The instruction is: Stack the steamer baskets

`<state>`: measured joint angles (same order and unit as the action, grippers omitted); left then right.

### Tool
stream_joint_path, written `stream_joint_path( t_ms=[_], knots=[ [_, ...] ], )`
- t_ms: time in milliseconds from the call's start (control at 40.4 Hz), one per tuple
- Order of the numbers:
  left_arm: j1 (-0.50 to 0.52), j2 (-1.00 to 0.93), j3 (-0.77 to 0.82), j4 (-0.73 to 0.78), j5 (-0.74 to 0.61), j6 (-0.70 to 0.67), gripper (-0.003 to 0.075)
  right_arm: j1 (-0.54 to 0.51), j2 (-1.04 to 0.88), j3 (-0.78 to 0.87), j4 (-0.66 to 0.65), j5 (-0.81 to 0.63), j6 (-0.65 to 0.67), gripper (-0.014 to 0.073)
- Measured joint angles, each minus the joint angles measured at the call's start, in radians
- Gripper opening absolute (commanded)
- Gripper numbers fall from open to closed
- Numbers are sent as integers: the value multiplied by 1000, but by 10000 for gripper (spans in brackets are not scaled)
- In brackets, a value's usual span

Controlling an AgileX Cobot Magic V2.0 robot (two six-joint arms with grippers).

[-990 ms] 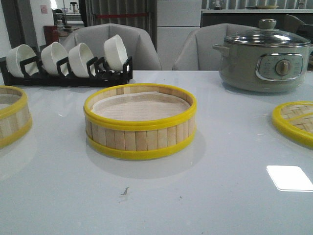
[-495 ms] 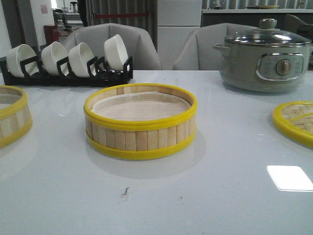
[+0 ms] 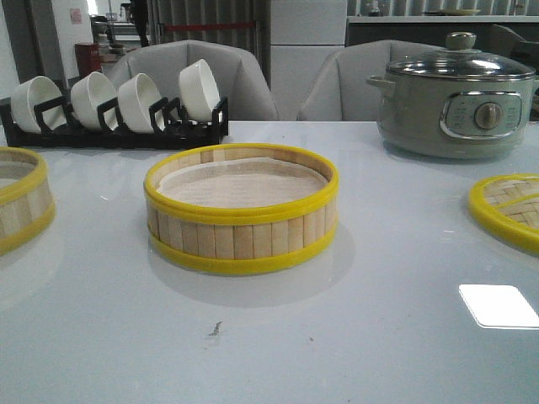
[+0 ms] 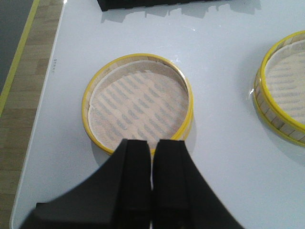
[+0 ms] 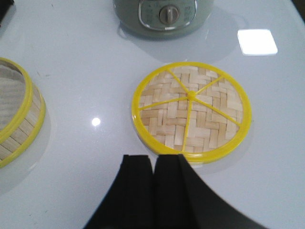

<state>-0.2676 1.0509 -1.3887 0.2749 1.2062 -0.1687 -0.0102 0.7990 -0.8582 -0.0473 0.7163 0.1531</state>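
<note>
Table [image 3: 404, 353]: white, glossy; bright square light reflection near the front right.
Mid basket [image 3: 242, 209]: centre of table in front view, upright, white liner inside, 2 yellow hoops, nothing on top. Also seen at the edge of both wrist views [image 4: 286, 90] [image 5: 16, 112].
L basket [image 4: 138, 107]: on table at robot's left, near the table edge; half cut off in front view [image 3: 21, 206]. White liner inside, w/ slat pattern showing through. Well apart from mid basket.
Lid [image 5: 191, 110]: woven bamboo, yellow rim w/ yellow spokes to a centre hub. Flat on table at robot's right, in front of the pot. Partly cut off in front view [image 3: 508, 210]. Well apart from mid basket.
L gripper [image 4: 151, 164]: black fingers pressed together, only a thin slit between them, holding nothing. Above the table, tips over the near rim of L basket as seen from the wrist cam; contact w/ rim can't be told.
R gripper [image 5: 153, 169]: fingers together, almost no gap, nothing held. Tips overlap the lid's near rim in the wrist view; touching or not can't be told.
Pot [image 3: 455, 97]: grey-green, glass lid w/ knob, dial on front; back right of table.
Bowls [image 3: 118, 99]: 4 white, on edge in a black rack [image 3: 114, 133], back left.
Chairs [image 3: 253, 80]: 2 grey, behind the table.
Stack status: no basket on another, lid not on any.
</note>
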Motion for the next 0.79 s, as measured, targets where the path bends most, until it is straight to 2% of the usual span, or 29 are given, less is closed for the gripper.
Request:
stream_joint_path(
  t_ms=[520, 569, 619, 718, 792],
  knots=[
    [0, 2, 0, 0, -56, 0, 98, 0, 126, -38, 0, -54, 0, 69],
    [0, 2, 0, 0, -68, 0, 98, 0, 131, -38, 2, -48, 0, 128],
    [0, 2, 0, 0, -75, 0, 98, 0, 136, -38, 2, -35, 2, 222],
    [0, 2, 0, 0, -87, 0, 99, 0, 151, -38, 4, 10, 2, 465],
    [0, 2, 0, 0, -93, 0, 105, 0, 160, -38, 4, 24, 2, 514]
  ],
)
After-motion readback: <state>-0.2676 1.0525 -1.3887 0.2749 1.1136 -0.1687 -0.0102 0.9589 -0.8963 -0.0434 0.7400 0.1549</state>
